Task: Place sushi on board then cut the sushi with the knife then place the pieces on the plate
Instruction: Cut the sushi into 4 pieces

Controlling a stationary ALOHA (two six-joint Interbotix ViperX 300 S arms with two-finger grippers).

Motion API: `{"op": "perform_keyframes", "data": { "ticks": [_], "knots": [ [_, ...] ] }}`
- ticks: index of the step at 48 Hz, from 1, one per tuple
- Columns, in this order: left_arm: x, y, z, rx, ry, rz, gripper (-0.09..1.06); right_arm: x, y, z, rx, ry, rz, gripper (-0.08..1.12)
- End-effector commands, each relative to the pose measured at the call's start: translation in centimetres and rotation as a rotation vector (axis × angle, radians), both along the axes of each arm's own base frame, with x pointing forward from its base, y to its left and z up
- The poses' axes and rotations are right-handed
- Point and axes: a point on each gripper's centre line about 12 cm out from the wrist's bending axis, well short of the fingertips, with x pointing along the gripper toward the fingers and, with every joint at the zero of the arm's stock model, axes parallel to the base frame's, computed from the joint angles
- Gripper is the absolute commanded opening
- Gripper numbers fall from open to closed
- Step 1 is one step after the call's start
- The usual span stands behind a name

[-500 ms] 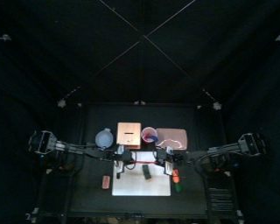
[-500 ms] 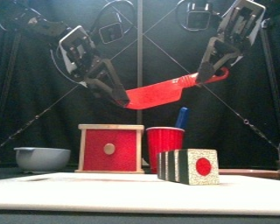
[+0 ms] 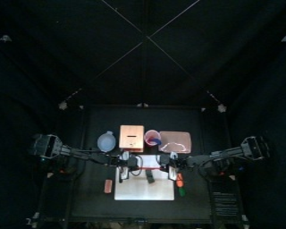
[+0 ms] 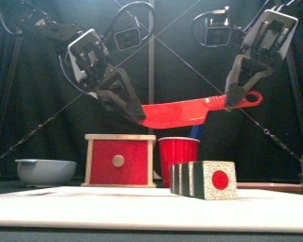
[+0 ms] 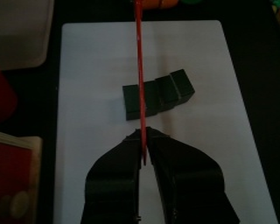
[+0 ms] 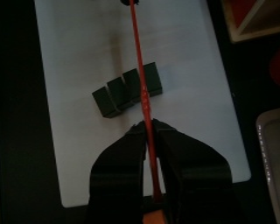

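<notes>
Lowered a little and shifted toward the right arm since a moment ago, the red knife [image 4: 192,109] hangs tilted above the sushi roll [image 4: 204,180] on the white board [image 4: 103,208], blade end pinched by the left pincer [image 4: 137,112], handle end by the right pincer [image 4: 231,101].

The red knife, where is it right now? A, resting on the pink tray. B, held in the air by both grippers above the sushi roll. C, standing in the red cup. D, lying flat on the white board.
B: the red knife is clamped at one end by the left gripper and at the other by the right gripper, clear above the sushi roll on the white board.
</notes>
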Motion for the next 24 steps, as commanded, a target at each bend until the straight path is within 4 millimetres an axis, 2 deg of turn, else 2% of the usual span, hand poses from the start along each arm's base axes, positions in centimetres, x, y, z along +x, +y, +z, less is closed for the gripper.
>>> {"op": "perform_keyframes", "data": {
  "ticks": [1,9,24],
  "knots": [
    [1.0,-1.0,0.8,-0.018,-0.012,-0.010,0.53,0.3,0.0,0.0,0.003,0.002,-0.003,0.50],
    [1.7,-2.2,-0.1,-0.031,0.027,-0.026,0.53,0.1,0.2,-0.9,0.009,0.041,-0.007,0.50],
    [2.2,-2.2,-0.5,-0.023,0.052,-0.030,0.47,0.0,-0.2,-1.4,0.007,0.062,-0.018,0.50]
  ]
}}
